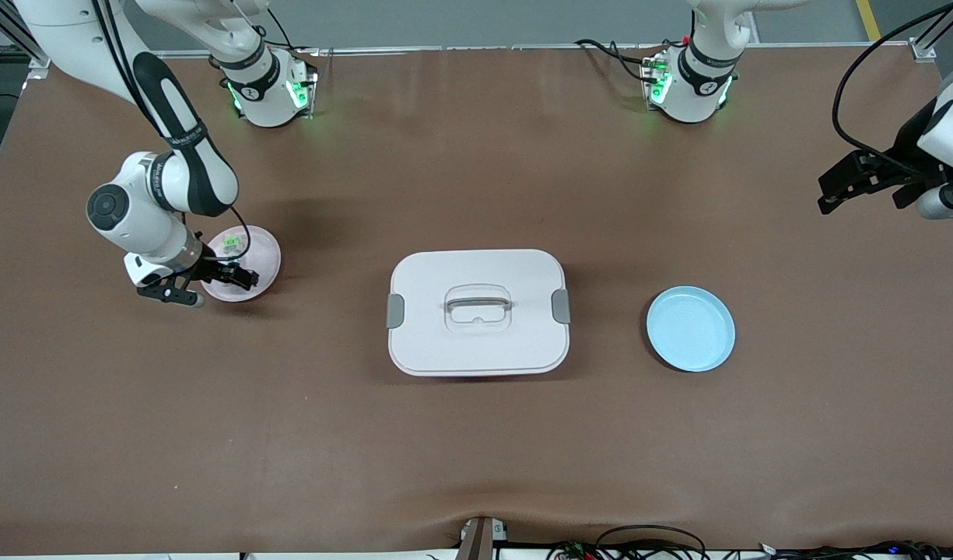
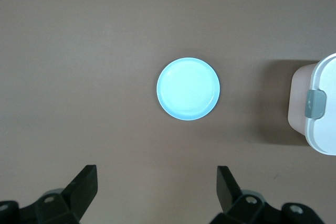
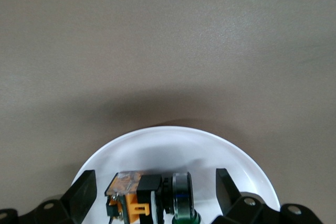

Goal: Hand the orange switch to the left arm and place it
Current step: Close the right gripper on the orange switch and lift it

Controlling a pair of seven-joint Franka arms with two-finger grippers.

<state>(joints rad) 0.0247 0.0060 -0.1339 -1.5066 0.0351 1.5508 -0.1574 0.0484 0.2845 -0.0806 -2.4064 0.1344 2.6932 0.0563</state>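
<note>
White box between two plates

Spotted the orange switch lying on its side on a pale plate toward the right arm's end of the table. Tiny black body, orange clip end, pressed up against a green-tipped part. Couldn't make it out in the front view.

Found the right gripper down low over that plate, fingers spread on either side of the switch, not touching it.

Saw the left gripper parked high over the left arm's end of the table, fingers wide apart, holding nothing, just waiting.

Noticed the box sitting flat mid-table between both ends: white, rounded corners, lid on, grey side clips, recessed handle.
</note>
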